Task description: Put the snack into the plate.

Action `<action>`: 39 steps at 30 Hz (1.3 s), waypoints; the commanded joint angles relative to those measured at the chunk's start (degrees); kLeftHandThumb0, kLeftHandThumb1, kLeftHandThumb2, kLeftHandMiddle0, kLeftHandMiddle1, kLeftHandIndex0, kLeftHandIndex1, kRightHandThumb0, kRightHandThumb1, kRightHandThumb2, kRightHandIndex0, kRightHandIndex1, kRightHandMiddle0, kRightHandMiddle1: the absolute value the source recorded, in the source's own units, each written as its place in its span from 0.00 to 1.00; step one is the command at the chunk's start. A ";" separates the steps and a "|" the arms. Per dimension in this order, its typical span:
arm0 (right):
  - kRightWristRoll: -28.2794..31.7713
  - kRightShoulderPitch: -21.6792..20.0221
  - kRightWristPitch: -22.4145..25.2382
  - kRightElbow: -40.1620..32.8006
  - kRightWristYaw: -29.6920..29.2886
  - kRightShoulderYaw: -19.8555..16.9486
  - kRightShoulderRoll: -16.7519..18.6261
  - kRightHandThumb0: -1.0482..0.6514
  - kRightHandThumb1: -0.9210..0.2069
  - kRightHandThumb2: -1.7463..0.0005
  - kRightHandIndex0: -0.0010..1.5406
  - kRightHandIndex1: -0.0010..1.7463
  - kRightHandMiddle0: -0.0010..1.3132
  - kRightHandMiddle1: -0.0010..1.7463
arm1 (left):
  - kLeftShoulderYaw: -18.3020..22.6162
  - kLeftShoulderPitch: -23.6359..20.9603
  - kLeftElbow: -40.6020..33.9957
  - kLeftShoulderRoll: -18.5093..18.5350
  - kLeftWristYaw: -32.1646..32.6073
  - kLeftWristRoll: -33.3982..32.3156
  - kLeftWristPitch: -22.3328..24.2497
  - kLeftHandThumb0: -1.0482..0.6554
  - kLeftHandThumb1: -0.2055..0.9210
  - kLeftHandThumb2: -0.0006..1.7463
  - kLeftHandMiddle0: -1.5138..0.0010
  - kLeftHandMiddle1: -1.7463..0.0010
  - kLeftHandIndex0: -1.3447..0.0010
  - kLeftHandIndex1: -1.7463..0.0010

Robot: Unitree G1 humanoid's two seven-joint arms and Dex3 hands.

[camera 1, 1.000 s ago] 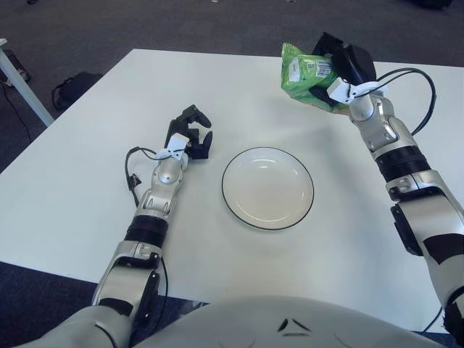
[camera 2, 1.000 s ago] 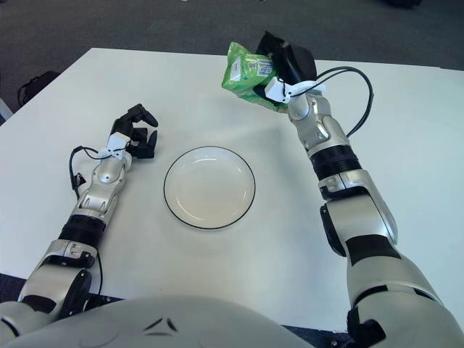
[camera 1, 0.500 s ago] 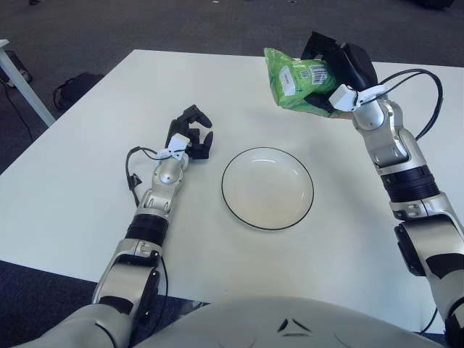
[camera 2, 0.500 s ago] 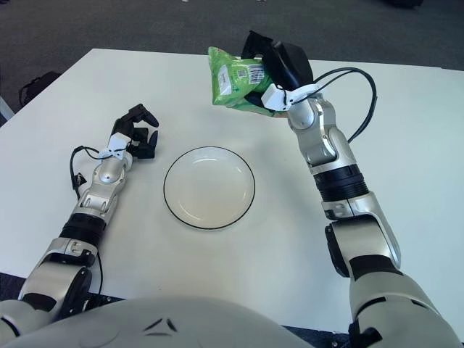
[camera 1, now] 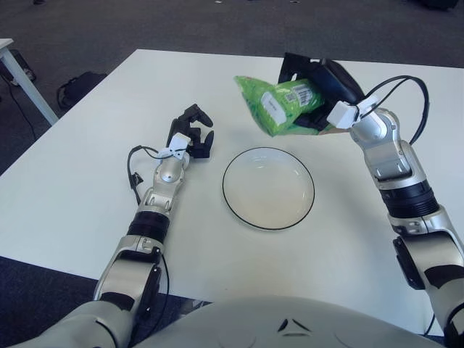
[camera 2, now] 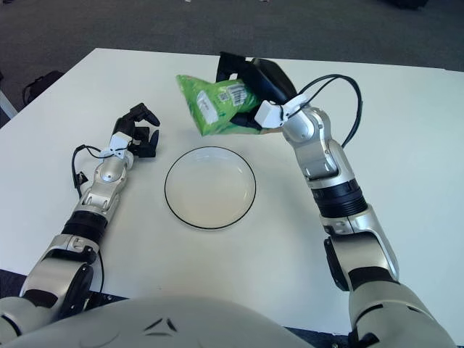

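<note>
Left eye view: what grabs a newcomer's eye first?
The green snack bag, held up off the table in the right hand, just beyond the far rim of the plate. Next, that empty white plate with its dark rim at the centre of the white table. The left hand sits to the plate's left, fingers curled, holding nothing.
</note>
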 commanded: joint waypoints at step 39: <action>2.84 1.98 -17.00 0.29 18.54 4.07 -4.31 0.61 0.38 0.43 0.38 0.92 0.29 0.90 | -1.43 4.48 1.31 -1.11 0.17 1.78 1.70 0.33 0.47 0.75 0.15 0.00 0.55 0.00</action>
